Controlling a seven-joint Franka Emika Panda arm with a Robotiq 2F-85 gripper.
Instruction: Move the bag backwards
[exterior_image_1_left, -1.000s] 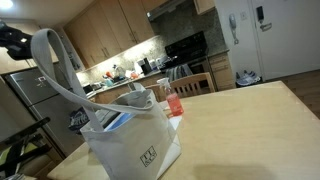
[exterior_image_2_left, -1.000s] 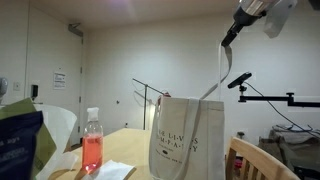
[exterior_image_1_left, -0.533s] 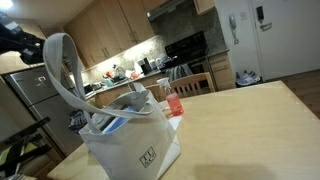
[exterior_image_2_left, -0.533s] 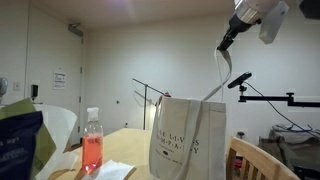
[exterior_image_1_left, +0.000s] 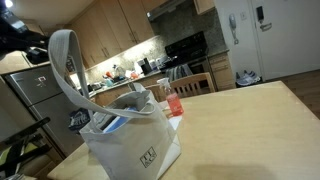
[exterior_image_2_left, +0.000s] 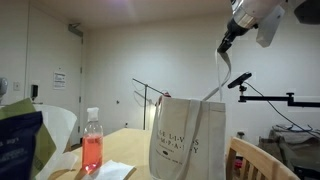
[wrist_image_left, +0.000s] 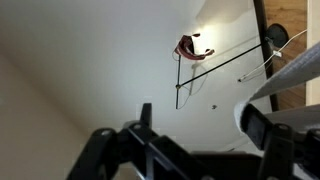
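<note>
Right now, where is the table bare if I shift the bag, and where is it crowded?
Bare: the broad stretch of table from the bag out to its far corner. Crowded: the bottle stands behind the bag with a chair past it, and in an exterior view a green packet and white paper sit on the bottle's side.

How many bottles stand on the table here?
1: a clear bottle of red liquid beside the off-white bag on the table; more could be hidden behind the bag.
</note>
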